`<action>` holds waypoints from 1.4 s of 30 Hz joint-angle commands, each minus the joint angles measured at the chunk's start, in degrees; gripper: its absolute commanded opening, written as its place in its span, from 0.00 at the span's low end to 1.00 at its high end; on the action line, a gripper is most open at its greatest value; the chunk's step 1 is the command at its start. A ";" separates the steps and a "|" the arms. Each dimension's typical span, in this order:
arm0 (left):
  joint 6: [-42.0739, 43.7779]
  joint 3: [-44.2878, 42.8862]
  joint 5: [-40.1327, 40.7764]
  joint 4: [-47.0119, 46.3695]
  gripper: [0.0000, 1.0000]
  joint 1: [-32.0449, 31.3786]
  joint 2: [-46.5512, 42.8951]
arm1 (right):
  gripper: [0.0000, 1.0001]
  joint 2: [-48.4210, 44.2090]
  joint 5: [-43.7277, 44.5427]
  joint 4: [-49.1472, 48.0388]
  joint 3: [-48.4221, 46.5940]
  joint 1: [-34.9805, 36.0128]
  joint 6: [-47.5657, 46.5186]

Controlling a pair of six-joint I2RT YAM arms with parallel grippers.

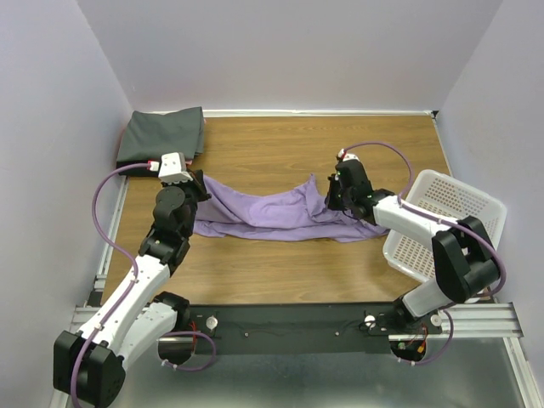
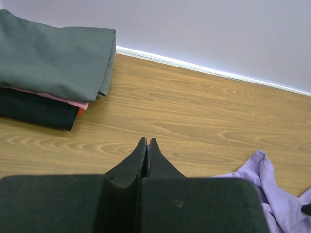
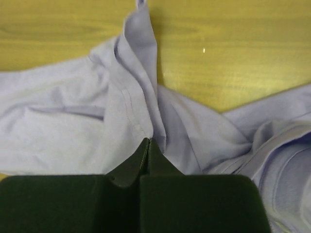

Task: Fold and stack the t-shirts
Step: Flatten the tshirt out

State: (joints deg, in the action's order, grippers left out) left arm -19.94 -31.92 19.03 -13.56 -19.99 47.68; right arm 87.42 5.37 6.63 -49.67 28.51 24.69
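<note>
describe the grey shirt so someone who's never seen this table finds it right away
Go to the far left corner of the wooden table, where a pile of folded clothes sits by the wall. The grey t-shirt is its top layer, folded flat over a thin pink layer and a black one, unlike the lavender t-shirt lying crumpled mid-table.

I see a smooth wood-grain table with a faint sheen, a lavender shirt of soft, matt, creased cloth, a grey shirt of matt cloth, a white plastic mesh basket, and matt black left fingers.
</note>
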 commanded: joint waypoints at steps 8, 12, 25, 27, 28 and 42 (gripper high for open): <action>0.52 0.37 4.79 1.70 0.00 0.21 -2.33 | 0.01 -5.33 5.18 -0.48 -7.02 -1.35 -4.12; 0.43 0.46 4.44 1.61 0.00 0.21 -1.98 | 0.01 -4.19 5.01 -0.57 -5.79 -2.32 -3.60; -0.01 0.63 2.68 0.82 0.00 0.21 -1.01 | 0.43 2.75 5.71 -1.10 -2.45 -4.87 -0.96; -0.01 0.72 2.60 0.64 0.00 0.21 -1.01 | 0.55 3.19 5.27 -1.10 -2.27 -5.22 -0.87; -0.09 0.72 2.59 0.56 0.00 0.21 -1.01 | 0.58 3.46 5.01 -1.18 -2.19 -5.40 -0.87; -0.01 0.72 2.07 0.03 0.00 0.21 -0.40 | 0.64 5.40 -5.01 -2.06 0.27 -6.45 -0.17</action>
State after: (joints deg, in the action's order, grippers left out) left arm -19.81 -31.90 21.41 -11.90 -19.99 47.16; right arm 93.84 4.25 5.23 -50.96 22.26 23.90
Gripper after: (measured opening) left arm 0.010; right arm 0.640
